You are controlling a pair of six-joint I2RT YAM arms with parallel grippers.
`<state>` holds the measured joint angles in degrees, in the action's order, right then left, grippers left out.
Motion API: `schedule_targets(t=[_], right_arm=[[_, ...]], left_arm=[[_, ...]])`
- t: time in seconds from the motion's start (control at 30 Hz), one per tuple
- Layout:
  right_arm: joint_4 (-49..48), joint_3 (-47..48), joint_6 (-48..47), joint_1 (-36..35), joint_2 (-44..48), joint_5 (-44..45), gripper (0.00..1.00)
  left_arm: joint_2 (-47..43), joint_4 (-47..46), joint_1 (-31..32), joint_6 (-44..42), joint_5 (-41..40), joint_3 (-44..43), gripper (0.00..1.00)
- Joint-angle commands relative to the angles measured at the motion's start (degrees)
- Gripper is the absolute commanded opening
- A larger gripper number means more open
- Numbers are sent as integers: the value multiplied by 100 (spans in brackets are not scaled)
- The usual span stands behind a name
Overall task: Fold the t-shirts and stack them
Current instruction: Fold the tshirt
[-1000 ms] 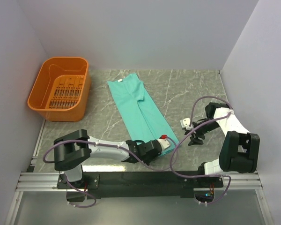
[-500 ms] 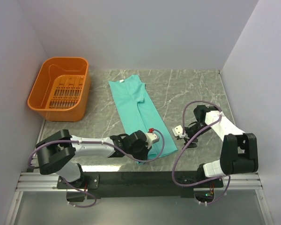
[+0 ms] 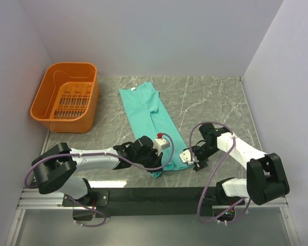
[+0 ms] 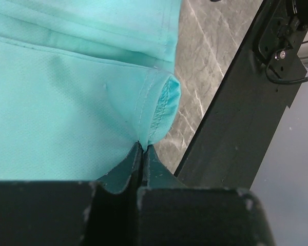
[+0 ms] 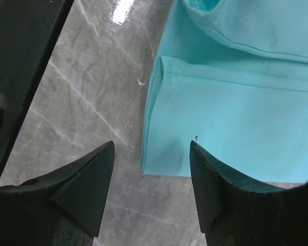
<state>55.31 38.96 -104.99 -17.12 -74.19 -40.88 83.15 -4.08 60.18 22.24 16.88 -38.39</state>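
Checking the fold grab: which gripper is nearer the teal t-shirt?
Left. The left gripper is shut on the t-shirt's near hem; the right gripper is open, straddling the near right corner, apparently just above the cloth.

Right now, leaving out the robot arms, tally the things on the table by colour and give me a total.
teal t-shirt: 1
orange basket: 1
total: 2

Grey marble-patterned tabletop [image 3: 210, 97] enclosed on three sides by plain, pale walls: back wall [image 3: 143, 36], left wall [image 3: 10, 61], right wall [image 3: 287, 66]. A black mounting bar [image 3: 143, 197] on an aluminium rail [image 3: 41, 197] runs along the near edge. Lighting even and diffuse; a bright glare patch [image 5: 124, 7] marks the tabletop beside the bar.
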Motion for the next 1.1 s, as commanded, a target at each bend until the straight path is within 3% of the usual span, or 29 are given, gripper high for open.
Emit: schedule_targets(t=[0.0, 0.37, 0.47, 0.6, 0.7, 0.83, 1.07], right_arm=[[-696, -274, 575, -229, 212, 273, 67], [-1838, -705, 1525, -879, 300, 968, 59], [-2119, -820, 1753, -1003, 344, 1108, 47], [-2366, -908, 2008, -1012, 414, 1127, 10], [-2437, -951, 2070, -1012, 485, 1091, 0], [-2262, -820, 2088, -951, 572, 793, 0], [-408, 427, 1366, -529, 239, 125, 0]], left_arm=[[-168, -260, -68, 79, 298, 86, 1], [-27, -436, -147, 175, 509, 139, 1], [-36, -498, -191, 193, 605, 165, 1], [-98, -506, -261, 193, 693, 200, 1], [-141, -541, -332, 184, 755, 253, 1], [-115, -515, -402, 167, 799, 271, 1], [-212, 29, -674, -114, 843, -115, 1]])
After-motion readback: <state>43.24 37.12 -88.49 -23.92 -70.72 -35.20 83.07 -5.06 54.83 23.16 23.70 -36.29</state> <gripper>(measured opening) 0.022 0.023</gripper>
